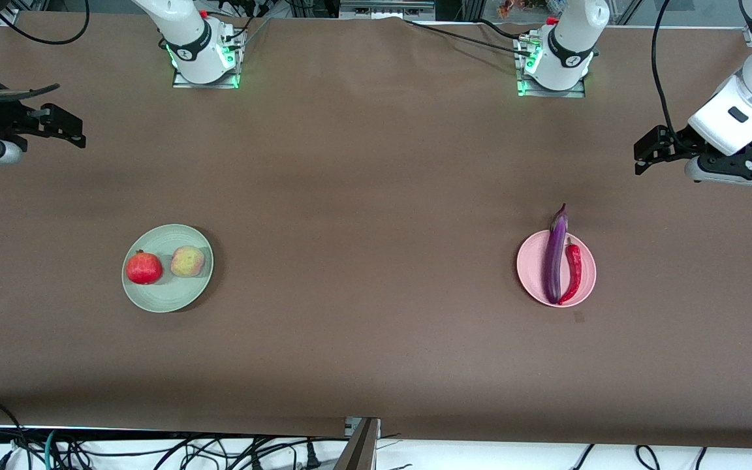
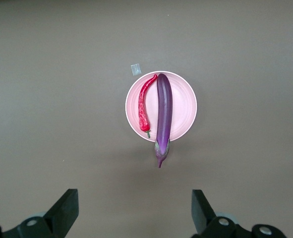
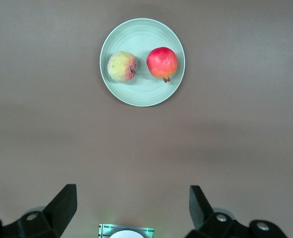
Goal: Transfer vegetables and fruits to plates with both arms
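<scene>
Front view: glossy purple eggplant (image 1: 555, 260), red chili (image 1: 572, 271) on pink plate (image 1: 528, 273); 2 fruits on green plate (image 1: 170, 299); both tools wide, empty.

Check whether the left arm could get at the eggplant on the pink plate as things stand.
Probably yes. The left gripper hangs open and empty at its own end of the table, and nothing covers the eggplant. The chili pepper lying right beside it on the pink plate could crowd one finger.
</scene>
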Robot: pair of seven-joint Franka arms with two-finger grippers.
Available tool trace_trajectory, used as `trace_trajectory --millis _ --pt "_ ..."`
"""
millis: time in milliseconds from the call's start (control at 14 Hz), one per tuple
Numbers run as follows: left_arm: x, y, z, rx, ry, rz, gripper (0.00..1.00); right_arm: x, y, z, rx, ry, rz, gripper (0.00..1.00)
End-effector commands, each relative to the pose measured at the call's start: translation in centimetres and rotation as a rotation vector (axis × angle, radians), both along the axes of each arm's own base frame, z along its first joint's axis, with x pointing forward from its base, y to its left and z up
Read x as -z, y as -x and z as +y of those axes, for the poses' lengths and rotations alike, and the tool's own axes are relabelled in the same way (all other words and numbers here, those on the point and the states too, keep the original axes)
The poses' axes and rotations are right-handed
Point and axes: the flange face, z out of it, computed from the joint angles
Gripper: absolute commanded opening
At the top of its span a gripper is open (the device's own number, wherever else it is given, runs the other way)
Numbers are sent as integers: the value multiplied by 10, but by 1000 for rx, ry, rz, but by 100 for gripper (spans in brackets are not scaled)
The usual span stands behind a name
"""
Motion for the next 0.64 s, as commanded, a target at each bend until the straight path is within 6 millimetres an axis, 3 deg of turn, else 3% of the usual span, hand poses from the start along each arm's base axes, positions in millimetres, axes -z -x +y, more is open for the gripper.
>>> trace_trajectory --millis 0,573 --pt "-4 0 0 -8 13 6 100 -3 -13 5 -24 8 7 100" --pt "-4 0 0 -6 12 8 100 -7 -21 6 -26 8 -8 100"
